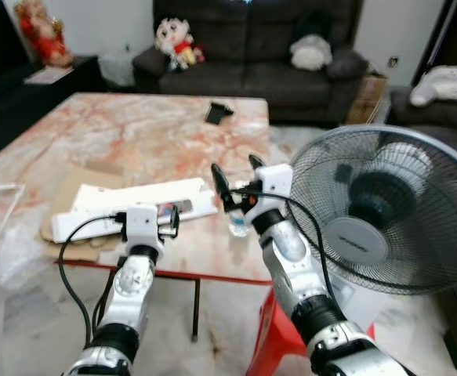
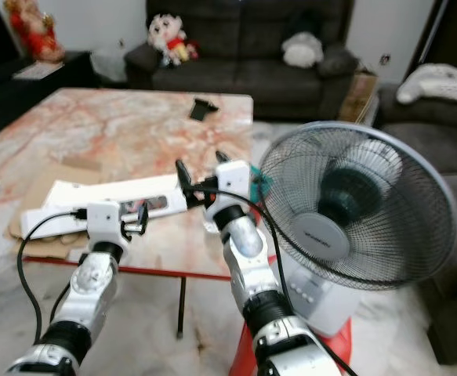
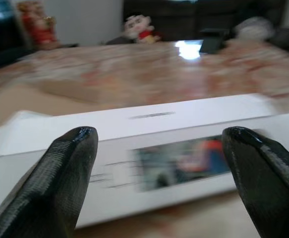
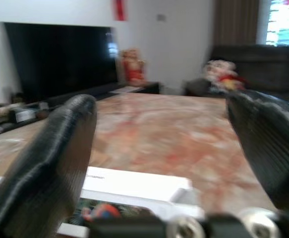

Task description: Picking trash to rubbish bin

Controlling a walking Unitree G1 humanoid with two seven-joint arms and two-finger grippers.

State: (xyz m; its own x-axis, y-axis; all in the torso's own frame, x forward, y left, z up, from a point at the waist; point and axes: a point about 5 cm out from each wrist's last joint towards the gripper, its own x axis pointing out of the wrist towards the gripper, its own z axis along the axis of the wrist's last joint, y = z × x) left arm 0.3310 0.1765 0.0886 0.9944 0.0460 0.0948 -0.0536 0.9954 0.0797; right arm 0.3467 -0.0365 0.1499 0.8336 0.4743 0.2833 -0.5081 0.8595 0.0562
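Two silver arms reach out over the near edge of a big table (image 1: pixel 134 125) with a pink and white marble top. The left gripper (image 1: pixel 168 222) is low, right at the near edge, and points at a long white box (image 1: pixel 134 205) that lies flat on the table. Its two black fingers (image 3: pixel 60 173) are spread wide apart and hold nothing. In the left wrist view the white box lies just past the fingertips, with a colorful picture on its side.

The right gripper (image 1: pixel 237 182) is higher up and a bit to the right, near the right end of the white box. Its fingers (image 4: pixel 50 163) are wide apart too, with nothing between them. Just under it a small clear cup (image 1: pixel 239 225) sits near the table edge.

The white box lies on a flat piece of brown cardboard (image 1: pixel 75 192). A crinkly clear plastic bag (image 1: pixel 12 251) hangs off the near left corner of the table. A small black thing (image 1: pixel 217 112) lies on the far side of the table.

A big gray fan (image 1: pixel 385 211) stands close on the right, beside the table. A red stool (image 1: pixel 279 337) is on the floor under the right arm. Far back there is a dark sofa (image 1: pixel 252 55) with a doll (image 1: pixel 177 43) on it.
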